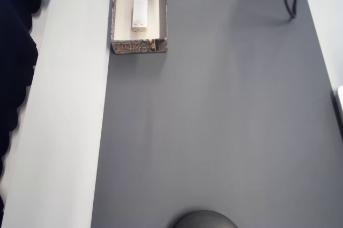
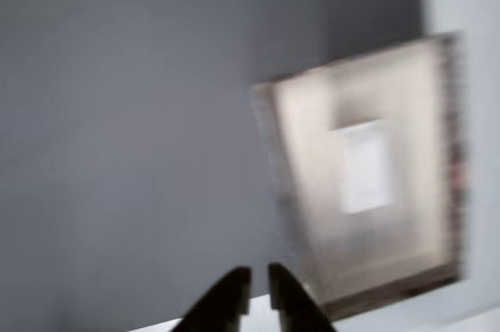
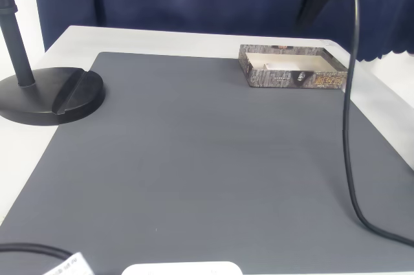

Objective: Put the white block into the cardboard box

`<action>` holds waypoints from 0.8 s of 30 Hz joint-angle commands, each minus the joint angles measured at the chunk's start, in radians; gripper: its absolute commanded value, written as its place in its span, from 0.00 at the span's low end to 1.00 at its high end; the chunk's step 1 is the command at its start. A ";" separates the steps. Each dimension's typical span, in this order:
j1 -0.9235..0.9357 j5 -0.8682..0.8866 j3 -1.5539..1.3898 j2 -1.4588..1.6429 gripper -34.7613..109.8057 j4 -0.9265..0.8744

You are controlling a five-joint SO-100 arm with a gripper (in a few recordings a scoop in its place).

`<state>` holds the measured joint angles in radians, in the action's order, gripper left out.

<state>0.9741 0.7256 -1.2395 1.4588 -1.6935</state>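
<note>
A: Where is the block (image 1: 140,13) sitting?

B: It is lying flat on the cream floor of the box (image 1: 163,19), roughly centred between the side walls. The box is resting at the far edge of the grey mat (image 1: 225,120), at the mat's top-left corner in the overhead view, beside the bare white strip of the tabletop (image 1: 64,131).

A: What is the pincer (image 2: 259,279) doing?

B: In the wrist view its dark tips are standing almost together, with a thin gap between them and nothing gripped. It is hanging above the mat, just beside the box and clear of it. That view is blurred.

A: How far along is the task?

B: Judging by the block's position, placement is done. Nothing appears to be remaining except parking the arm.
</note>
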 commanded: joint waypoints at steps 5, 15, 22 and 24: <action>-0.250 -0.150 -0.282 0.301 0.23 0.003; -0.588 -0.377 -0.486 0.515 0.23 0.028; -0.822 -0.577 -0.686 0.666 0.23 0.086; -0.891 -0.637 -0.776 0.721 0.23 0.120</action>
<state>0.2010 0.1948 -1.9098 2.0663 -1.6214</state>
